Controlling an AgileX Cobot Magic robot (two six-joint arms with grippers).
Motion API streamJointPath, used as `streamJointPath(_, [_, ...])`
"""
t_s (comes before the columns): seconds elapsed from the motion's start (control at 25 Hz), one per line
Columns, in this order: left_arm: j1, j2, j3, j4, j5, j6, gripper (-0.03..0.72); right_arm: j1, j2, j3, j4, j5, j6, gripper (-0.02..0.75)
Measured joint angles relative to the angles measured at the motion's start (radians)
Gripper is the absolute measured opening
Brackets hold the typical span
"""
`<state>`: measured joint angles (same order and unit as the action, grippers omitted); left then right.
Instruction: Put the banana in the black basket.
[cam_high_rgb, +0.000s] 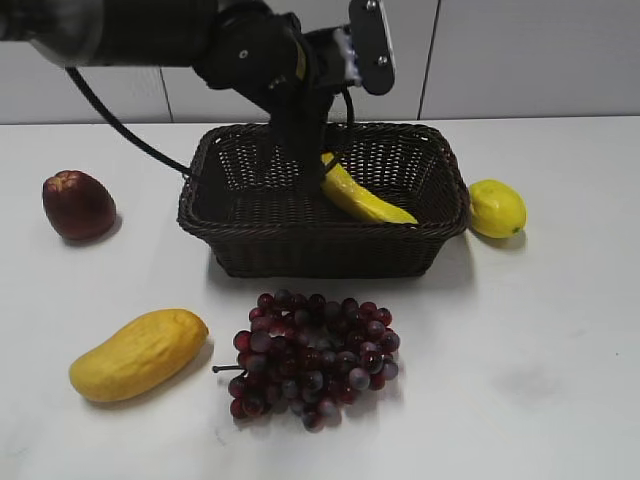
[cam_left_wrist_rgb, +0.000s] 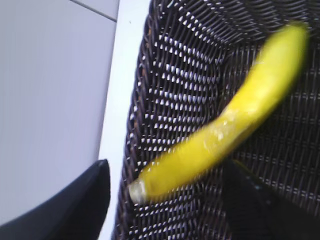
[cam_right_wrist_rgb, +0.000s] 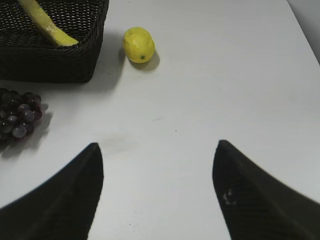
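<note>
The banana (cam_high_rgb: 365, 200) lies slanted inside the black basket (cam_high_rgb: 320, 250), its upper end by my left gripper (cam_high_rgb: 318, 168) and its lower end toward the basket's right front. In the left wrist view the banana (cam_left_wrist_rgb: 235, 120) is blurred and runs between the spread fingers of the left gripper (cam_left_wrist_rgb: 166, 162) over the basket's weave (cam_left_wrist_rgb: 170, 90). Neither finger presses on it, so the gripper is open. My right gripper (cam_right_wrist_rgb: 157, 147) is open and empty above bare table, right of the basket (cam_right_wrist_rgb: 50, 60), where the banana's end (cam_right_wrist_rgb: 47, 25) shows.
A lemon (cam_high_rgb: 497, 208) sits just right of the basket and shows in the right wrist view (cam_right_wrist_rgb: 138, 45). Dark red grapes (cam_high_rgb: 312, 355) lie in front of the basket. A mango (cam_high_rgb: 138, 353) lies at the front left, and a dark red fruit (cam_high_rgb: 78, 205) sits at the left.
</note>
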<state>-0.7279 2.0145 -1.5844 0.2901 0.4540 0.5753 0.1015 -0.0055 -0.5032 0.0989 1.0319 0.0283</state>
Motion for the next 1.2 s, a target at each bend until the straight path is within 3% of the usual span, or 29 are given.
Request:
streamJointPath(0.28, [0.01,-0.083,-0.002,-0.005,0.09,-0.124,0.612,0.0,0.0,0.0,0.0,0.0,0.0,0.519])
streamJointPath(0.4, [0.046,-0.113,-0.005,0.013,0.188,-0.271,0.582,0.0,0.0,0.0,0.0,0.0,0.0,0.519])
streamJointPath(0.52, [0.124,-0.122,-0.042,0.025,0.346,-0.453,0.575,0.0,0.0,0.0,0.0,0.0,0.0,0.519])
streamJointPath(0.8, [0.342,-0.123,-0.134,-0.095,0.703,-0.605,0.573,0.0,0.0,0.0,0.0,0.0,0.0,0.519])
streamJointPath(1.04, [0.504,-0.128,-0.135,-0.306,0.758,-0.642,0.573,0.0,0.0,0.0,0.0,0.0,0.0,0.519])
streamJointPath(1.2, [0.548,-0.155,-0.135,-0.355,0.76,-0.642,0.572,0.0,0.0,0.0,0.0,0.0,0.0,0.519])
